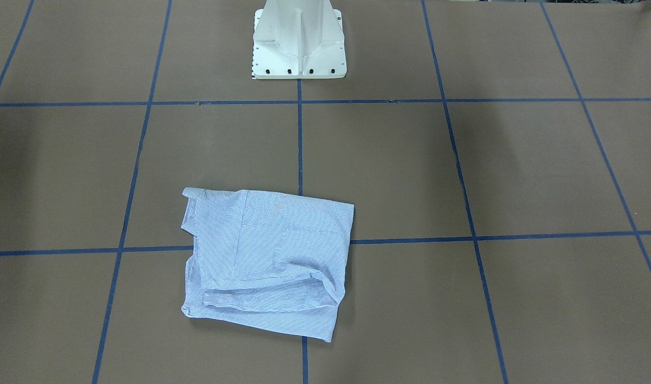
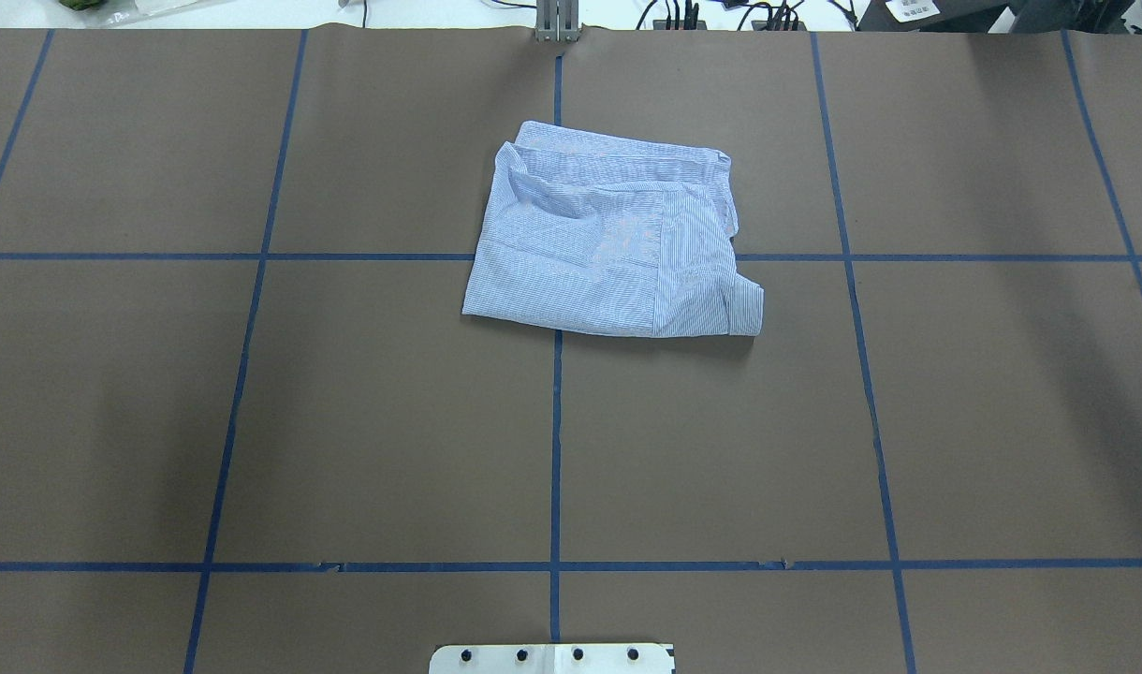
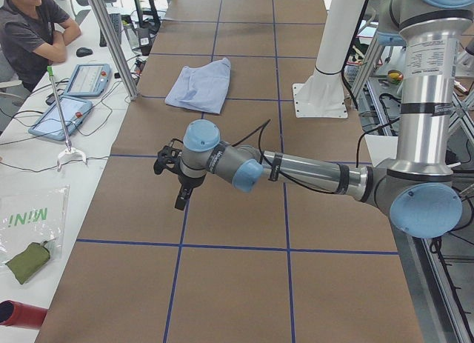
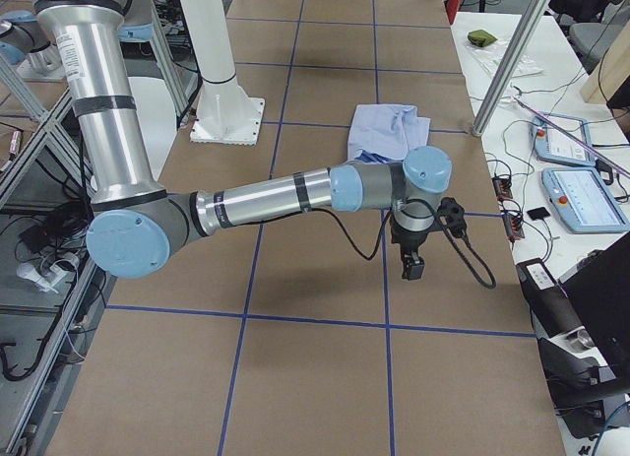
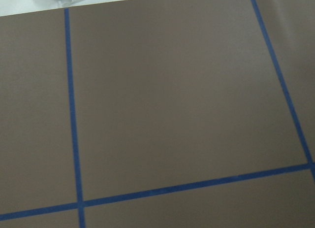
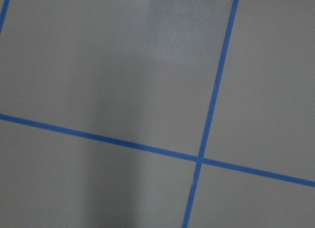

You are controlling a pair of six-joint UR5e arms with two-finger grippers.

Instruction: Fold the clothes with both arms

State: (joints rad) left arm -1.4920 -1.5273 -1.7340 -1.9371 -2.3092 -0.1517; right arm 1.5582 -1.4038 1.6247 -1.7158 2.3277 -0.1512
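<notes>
A folded striped shirt [image 2: 608, 253] lies on the brown table [image 2: 346, 421], toward 12 o'clock from its centre in the overhead view. Only the two side views catch the arms. In them the left gripper [image 3: 181, 198] and right gripper [image 4: 413, 267] hang above the table, the shirt at 12 o'clock from each and well apart. Both are open. Green lettering on a bag [image 3: 33, 213] seems to read "MINI". The wrist cameras show blue tape lines [image 5: 73, 114].
</notes>
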